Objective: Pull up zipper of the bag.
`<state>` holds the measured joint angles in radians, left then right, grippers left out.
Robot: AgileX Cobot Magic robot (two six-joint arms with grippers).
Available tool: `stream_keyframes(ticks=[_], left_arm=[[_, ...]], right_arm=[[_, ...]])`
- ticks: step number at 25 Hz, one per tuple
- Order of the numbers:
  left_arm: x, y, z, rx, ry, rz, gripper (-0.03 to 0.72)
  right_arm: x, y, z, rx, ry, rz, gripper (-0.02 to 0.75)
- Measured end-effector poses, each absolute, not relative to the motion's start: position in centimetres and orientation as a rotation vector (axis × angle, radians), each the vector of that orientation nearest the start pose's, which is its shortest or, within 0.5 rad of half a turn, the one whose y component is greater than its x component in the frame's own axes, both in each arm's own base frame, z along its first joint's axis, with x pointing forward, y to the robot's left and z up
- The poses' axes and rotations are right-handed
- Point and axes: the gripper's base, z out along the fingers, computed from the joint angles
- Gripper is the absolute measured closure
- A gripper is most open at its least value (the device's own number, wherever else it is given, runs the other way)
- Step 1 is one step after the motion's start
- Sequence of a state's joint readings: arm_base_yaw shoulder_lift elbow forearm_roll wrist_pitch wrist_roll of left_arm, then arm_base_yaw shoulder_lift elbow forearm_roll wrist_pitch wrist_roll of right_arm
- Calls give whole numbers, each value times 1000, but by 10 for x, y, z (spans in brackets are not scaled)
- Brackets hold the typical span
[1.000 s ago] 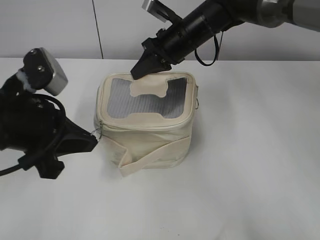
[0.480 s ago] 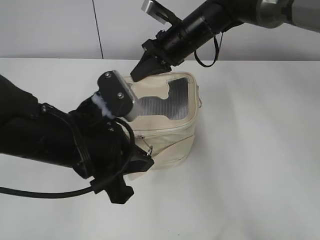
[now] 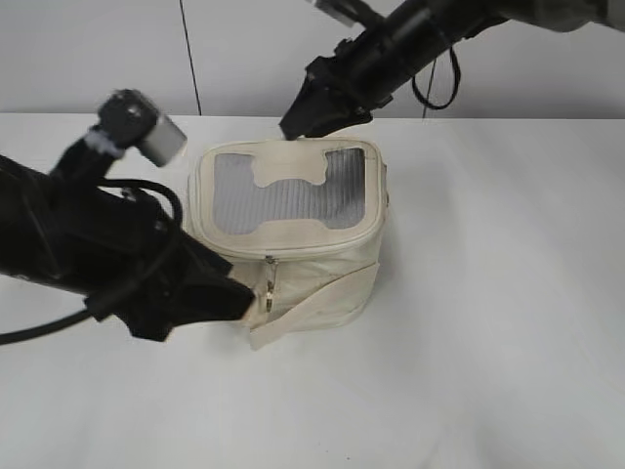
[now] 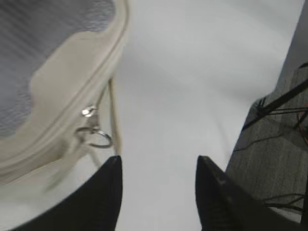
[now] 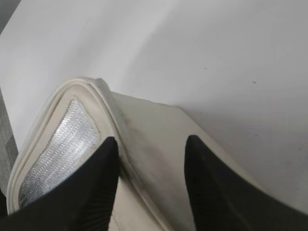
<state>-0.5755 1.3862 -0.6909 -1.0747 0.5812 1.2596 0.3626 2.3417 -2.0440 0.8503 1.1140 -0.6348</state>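
The cream bag (image 3: 312, 278) stands mid-table, its grey mesh top with the H-shaped patch facing up. The zipper (image 3: 303, 251) runs round the top rim. One slider with a silver ring pull (image 3: 269, 286) hangs at the front face; it also shows in the left wrist view (image 4: 94, 137). My left gripper (image 3: 242, 293) is open and empty, just left of that pull and apart from it (image 4: 158, 161). My right gripper (image 3: 291, 125) is open and empty, hovering over the bag's back rim (image 5: 150, 143). The bag (image 5: 144, 125) lies below its fingers.
The white table (image 3: 488, 322) stretches to the right and front of the bag. A pale wall with a dark vertical seam (image 3: 187, 59) rises behind. The left wrist view shows the table's edge and the floor with cables (image 4: 281, 120).
My left gripper swept right across the bag's front, then drew back left with its jaws open. The slider moved from the front left corner to mid-front. My right gripper lifted off the back rim.
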Motion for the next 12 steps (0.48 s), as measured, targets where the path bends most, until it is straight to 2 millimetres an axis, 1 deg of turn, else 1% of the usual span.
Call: stream_keyframes(ticks=[2, 4, 6, 7, 8, 9, 10, 11, 12], left_arm=[[196, -160, 226, 1170, 2179, -748, 301], [209, -145, 235, 1121, 2190, -739, 301], [228, -134, 248, 1066, 2173, -704, 301], [242, -131, 258, 1042, 2152, -687, 301], [256, -130, 269, 1030, 2128, -683, 301], [269, -132, 275, 1037, 2116, -695, 301], [284, -136, 285, 1047, 2086, -706, 301], [299, -142, 289, 1071, 2070, -731, 301], [315, -150, 290, 1102, 2058, -762, 301]], right_arm=[[452, 219, 216, -857, 2464, 1036, 372], [457, 198, 224, -803, 2488, 1036, 373], [460, 175, 233, -750, 2508, 1026, 381], [460, 162, 235, -710, 2519, 1019, 388], [457, 152, 236, -678, 2536, 1018, 396], [452, 140, 235, -640, 2559, 1013, 405], [446, 129, 229, -599, 2577, 1008, 411], [439, 120, 229, -568, 2556, 988, 414], [427, 114, 224, -533, 2546, 961, 416]])
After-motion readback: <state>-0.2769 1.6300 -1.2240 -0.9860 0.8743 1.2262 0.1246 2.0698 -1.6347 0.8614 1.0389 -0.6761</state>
